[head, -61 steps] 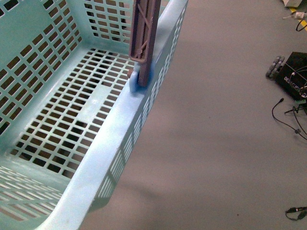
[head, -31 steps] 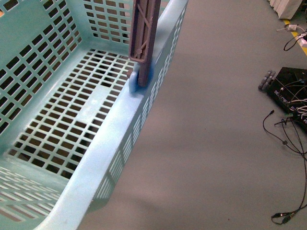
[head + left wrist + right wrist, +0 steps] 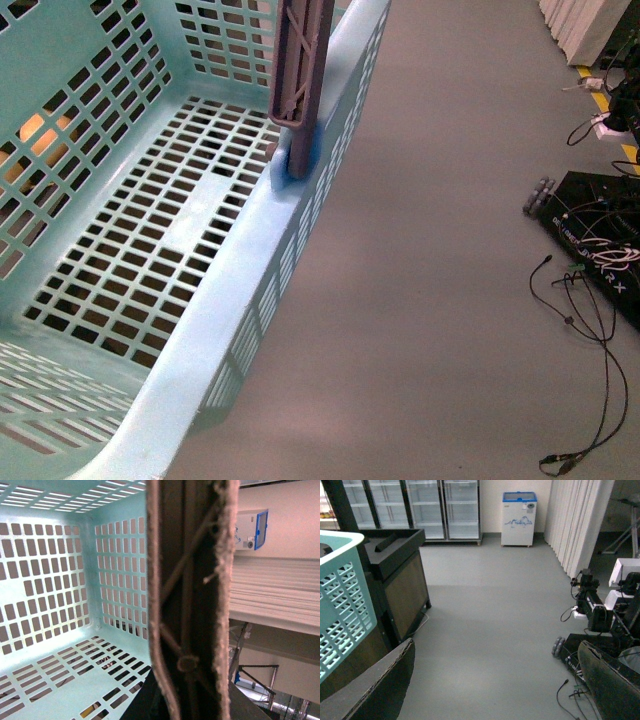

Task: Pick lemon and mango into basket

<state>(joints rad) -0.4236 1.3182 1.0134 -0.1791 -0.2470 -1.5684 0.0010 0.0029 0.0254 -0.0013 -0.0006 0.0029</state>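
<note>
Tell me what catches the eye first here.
The teal basket fills the left of the front view, no fruit on its slotted floor, with its brown handle standing at the rim. To the right, black cables trail over the grey floor. In the right wrist view, the right gripper has its fingers spread wide.

Your right gripper (image 3: pixel 496 647) is held out roughly level, its two dark fingers (image 3: pixel 380 690) spread wide with nothing between them. Your left gripper (image 3: pixel 192 705) shows only dark finger edges, close against either side of the basket handle (image 3: pixel 190 580).
</note>
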